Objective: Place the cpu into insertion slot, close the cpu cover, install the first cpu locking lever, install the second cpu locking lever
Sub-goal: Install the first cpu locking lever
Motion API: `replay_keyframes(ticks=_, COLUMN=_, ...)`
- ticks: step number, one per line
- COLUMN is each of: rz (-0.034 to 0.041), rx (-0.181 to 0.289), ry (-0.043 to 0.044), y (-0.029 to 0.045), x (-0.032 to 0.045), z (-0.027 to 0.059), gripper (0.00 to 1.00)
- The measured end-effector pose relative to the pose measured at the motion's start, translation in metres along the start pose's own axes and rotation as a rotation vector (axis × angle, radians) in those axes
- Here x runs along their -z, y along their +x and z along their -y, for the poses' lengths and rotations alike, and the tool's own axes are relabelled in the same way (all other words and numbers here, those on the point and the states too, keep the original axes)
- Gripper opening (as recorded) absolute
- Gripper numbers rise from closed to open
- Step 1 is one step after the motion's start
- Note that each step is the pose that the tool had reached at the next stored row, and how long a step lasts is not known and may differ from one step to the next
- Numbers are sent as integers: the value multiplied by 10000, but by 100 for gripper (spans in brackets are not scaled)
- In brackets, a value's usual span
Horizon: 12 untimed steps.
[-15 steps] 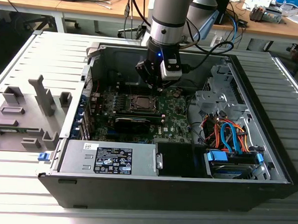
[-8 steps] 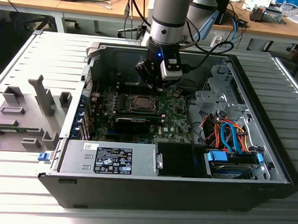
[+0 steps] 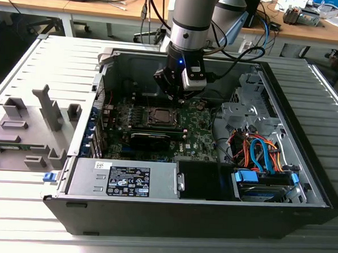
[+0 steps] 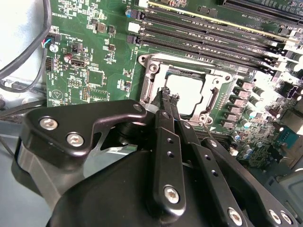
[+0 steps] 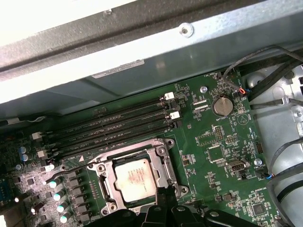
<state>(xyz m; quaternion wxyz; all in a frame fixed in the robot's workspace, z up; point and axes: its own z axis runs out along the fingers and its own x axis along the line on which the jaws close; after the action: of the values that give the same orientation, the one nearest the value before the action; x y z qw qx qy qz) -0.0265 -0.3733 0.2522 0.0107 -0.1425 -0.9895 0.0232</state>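
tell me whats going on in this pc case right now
A robot arm reaches into an open computer case, its gripper poised at the edge of the processor socket on the motherboard. The cpu already sits in the insertion slot, and the cpu cover looks closed around it. The fingertips appear nearly together, holding nothing.

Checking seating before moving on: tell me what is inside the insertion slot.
The cpu lies flat inside the insertion slot, with the cpu cover framing it. The slot's contacts are hidden under the chip. The gripper is at the socket's edge and covers part of it.
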Motion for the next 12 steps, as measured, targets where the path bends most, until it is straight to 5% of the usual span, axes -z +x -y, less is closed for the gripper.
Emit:
replay_keyframes(ticks=8, rz=-4, rx=4, ry=-11, y=0, x=0, z=0, gripper=11)
replay_keyframes(ticks=12, rz=-63, rx=156, ry=-236, y=0, x=0, z=0, gripper=11)
